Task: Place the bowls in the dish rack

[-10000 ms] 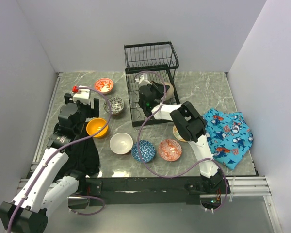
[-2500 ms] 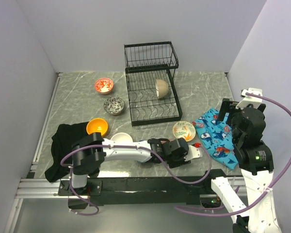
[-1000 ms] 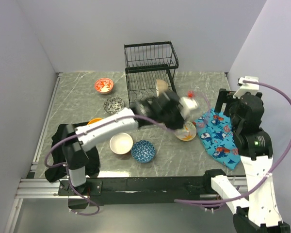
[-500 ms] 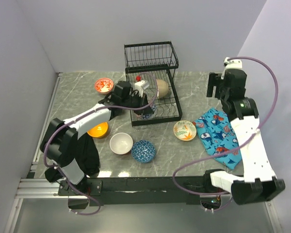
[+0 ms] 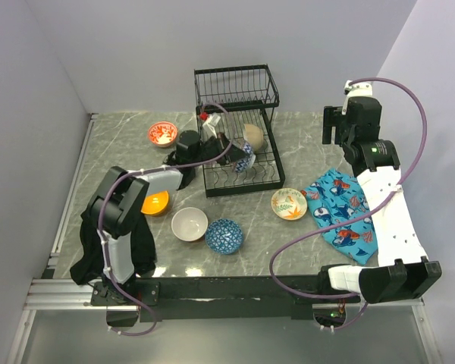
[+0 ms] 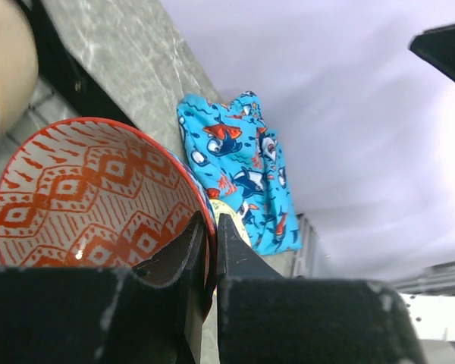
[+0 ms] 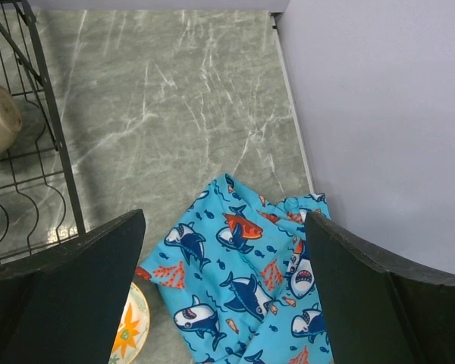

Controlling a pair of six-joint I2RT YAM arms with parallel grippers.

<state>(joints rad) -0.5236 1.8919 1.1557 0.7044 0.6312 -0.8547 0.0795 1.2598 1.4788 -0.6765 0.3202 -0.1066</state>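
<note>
No readable text or labels, views perhaps too coarse.

White arms (image 5: 387, 205) with black joints (image 5: 362, 121) trail purple cables (image 5: 271, 267).

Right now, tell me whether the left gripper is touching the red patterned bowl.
Touching. In the left wrist view the left gripper pinches the rim of the red patterned bowl, one finger on each side, with no gap.
</note>
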